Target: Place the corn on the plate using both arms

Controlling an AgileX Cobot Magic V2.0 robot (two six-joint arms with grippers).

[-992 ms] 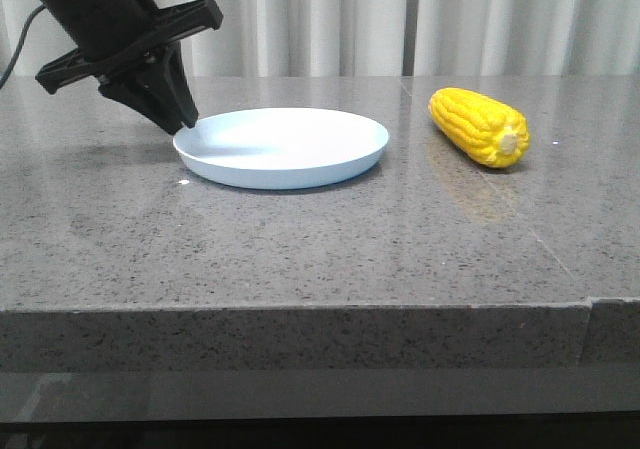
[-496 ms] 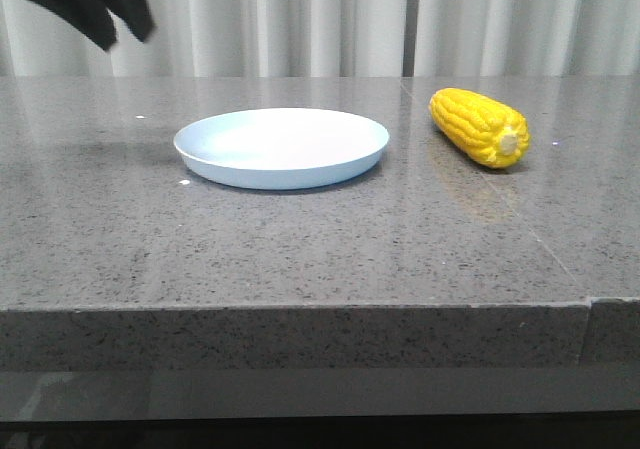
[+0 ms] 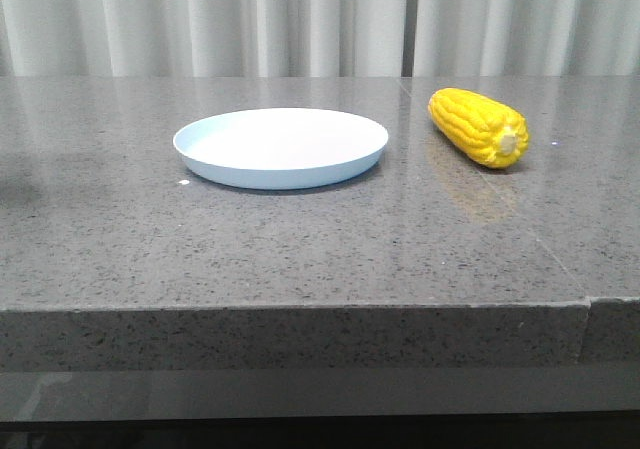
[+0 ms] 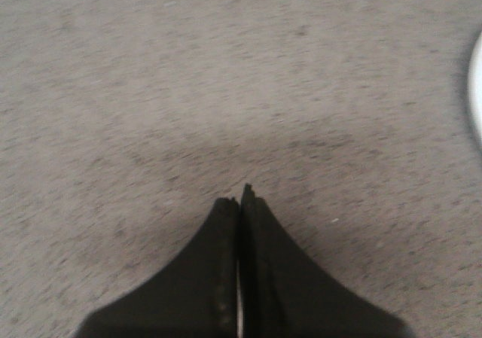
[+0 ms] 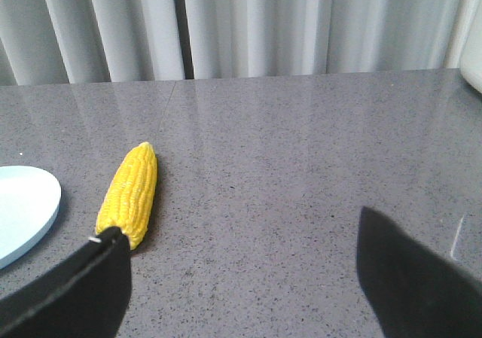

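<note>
Yellow corn point(image 3: 478, 126) lies on its side on the grey stone surface point(image 3: 300, 239), to the right of the pale blue plate point(image 3: 281, 146) and clear of its rim, not touching it. Plate holds nothing; task not yet done. In the front view the cob's long axis runs diagonally: pale cut end toward the camera and right, tapered tip away and toward the plate side. Right wrist view shows the same cob point(image 5: 129, 193) lengthwise, tip pointing off toward the curtain, cut end nearest the right end effector point(image 5: 248, 278), whose two black fingers stand wide apart with nothing between them. Left end effector point(image 4: 239, 202) hangs over bare surface, fingers pressed together, empty; a sliver of the plate's edge point(image 4: 476, 89) shows at the frame margin. Handling guess: cob looks rigid and fairly light, probably plastic; the kernel rows give some grip, but the round body will likely roll if nudged sideways on this glossy top. Best hold is probably across the thick middle, fingers closing at right angles to the long axis, not on the tapered tip, where they could slide off.
</note>
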